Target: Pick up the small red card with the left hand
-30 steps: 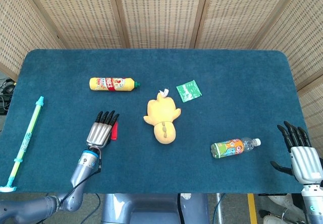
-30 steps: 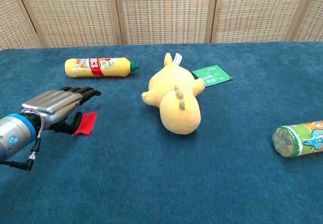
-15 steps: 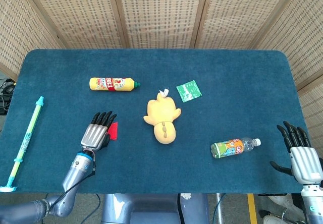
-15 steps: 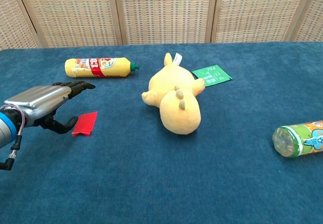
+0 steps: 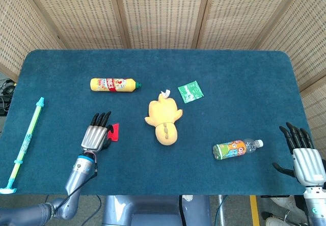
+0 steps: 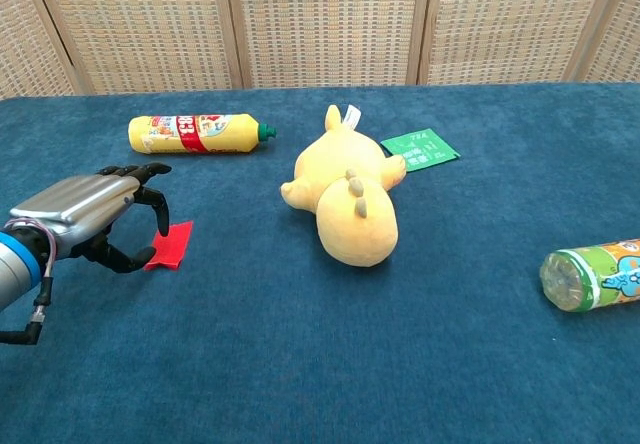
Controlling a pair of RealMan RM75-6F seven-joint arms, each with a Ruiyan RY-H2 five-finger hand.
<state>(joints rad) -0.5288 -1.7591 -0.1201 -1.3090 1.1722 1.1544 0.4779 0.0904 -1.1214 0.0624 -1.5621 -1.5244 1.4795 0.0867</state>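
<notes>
A: Start near. Where is the left hand [image 6: 95, 214]?

B: Low over the blue surface [image 6: 300, 364], at about 8 o'clock from the yellow plush toy [image 6: 348, 202]. Its index finger is curled downward and the others reach out nearly straight, with the thumb tucked underneath. They hold nothing that I can see.

A: And the small red card [image 6: 170, 245]?

B: It lies on the surface just beside the fingertips, at roughly 3 o'clock from the hand. One edge looks slightly tilted up, but I cannot tell whether a fingertip touches it.

A: So the pickup is not done?

B: I judge not. The approach is made and the hand is shaped for a grasp. Closing on the card and lifting it are both left. A thin card flat on cloth looks hard to get under.

A: The right hand [image 5: 304, 157]?

B: Only the head view shows it, off the near right corner of the surface, fingers straight and apart, empty.

A: What lies farther out?

B: A drink bottle [image 5: 237, 148] at 4 o'clock from the toy, a long blue-green stick [image 5: 25, 143] at the far left edge, a yellow bottle [image 6: 195, 131] at 10 o'clock, and a green packet [image 6: 420, 148] at 1 o'clock, just beside the toy's tail.
</notes>
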